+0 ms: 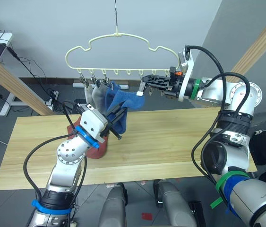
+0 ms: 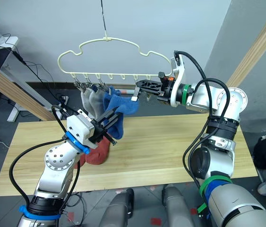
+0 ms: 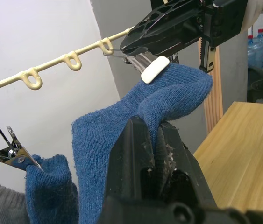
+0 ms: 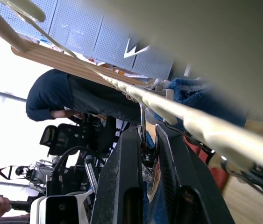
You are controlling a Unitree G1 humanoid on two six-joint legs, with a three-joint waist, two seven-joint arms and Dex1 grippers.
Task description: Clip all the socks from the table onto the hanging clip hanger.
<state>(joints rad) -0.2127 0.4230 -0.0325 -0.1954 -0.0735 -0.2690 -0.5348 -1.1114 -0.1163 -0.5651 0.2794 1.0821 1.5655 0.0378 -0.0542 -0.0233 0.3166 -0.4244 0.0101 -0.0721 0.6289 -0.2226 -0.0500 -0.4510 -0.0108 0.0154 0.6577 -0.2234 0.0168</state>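
Observation:
The pale yellow-green clip hanger (image 1: 118,35) hangs by its hook above the table (image 1: 180,142). Two light grey socks (image 1: 92,93) and one blue sock (image 1: 110,90) hang from its left clips. My left gripper (image 1: 117,120) is shut on a second blue sock (image 3: 122,130) and holds it up under the hanger. My right gripper (image 1: 143,86) is shut on a small metal clip (image 3: 151,70) whose white pad touches that sock's upper edge. A rust-red sock (image 1: 97,150) lies on the table beneath my left arm.
Slanted pale wooden poles of the frame stand at the left (image 1: 14,80) and right (image 1: 260,42). Beyond the table's far left are a desk and floor cables (image 1: 38,80). A person in dark clothes (image 4: 52,93) appears in the right wrist view.

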